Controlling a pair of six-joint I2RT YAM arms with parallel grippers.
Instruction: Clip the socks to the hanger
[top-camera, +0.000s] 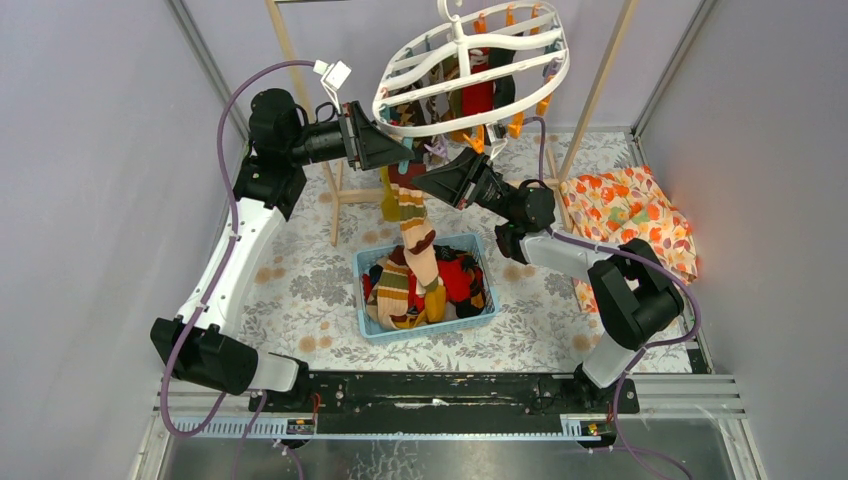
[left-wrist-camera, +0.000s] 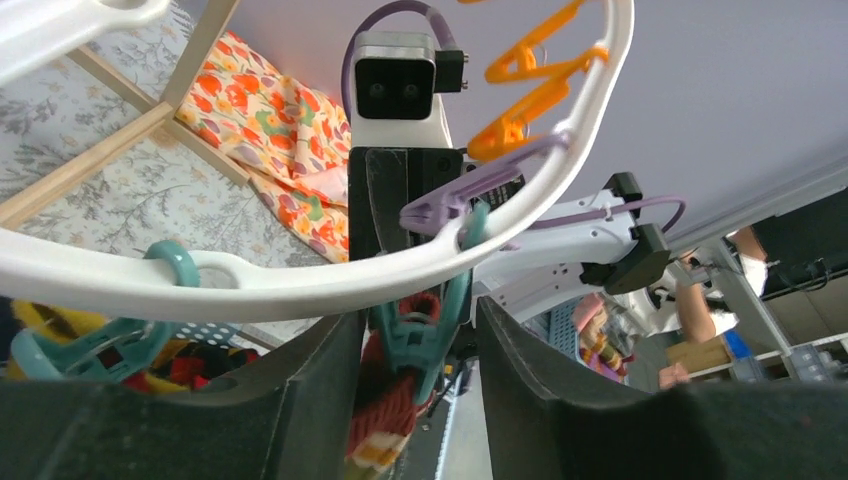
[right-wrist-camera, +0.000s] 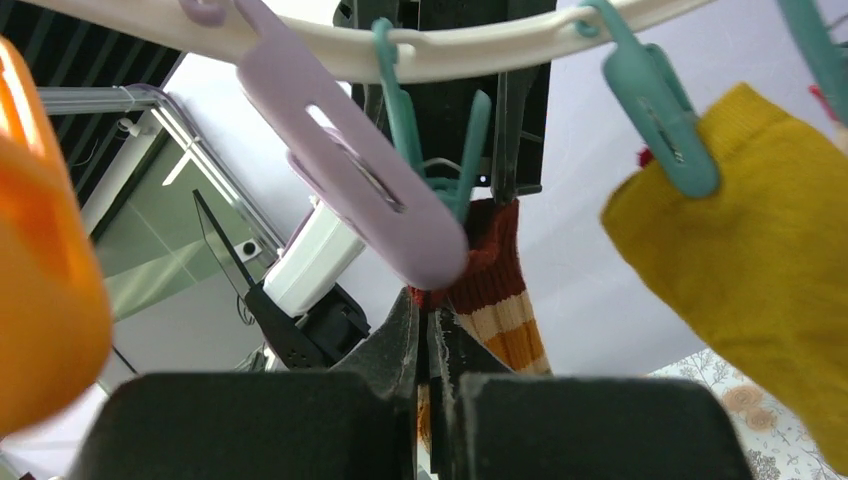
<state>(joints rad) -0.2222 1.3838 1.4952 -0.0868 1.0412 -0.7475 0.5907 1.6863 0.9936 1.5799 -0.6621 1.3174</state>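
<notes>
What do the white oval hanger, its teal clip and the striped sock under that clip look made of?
White oval hanger: moulded plastic, probably; smooth, glossy rim.
Teal clip: plastic too, smooth and slightly shiny.
Striped sock: knitted fabric; ribbed cuff, hangs limp.

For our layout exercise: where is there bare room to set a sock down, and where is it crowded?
Bare tablecloth: between the blue basket and the left arm; between basket and black base rail. Crowded: under the hanger, where the left gripper, right gripper and striped sock meet.
</notes>
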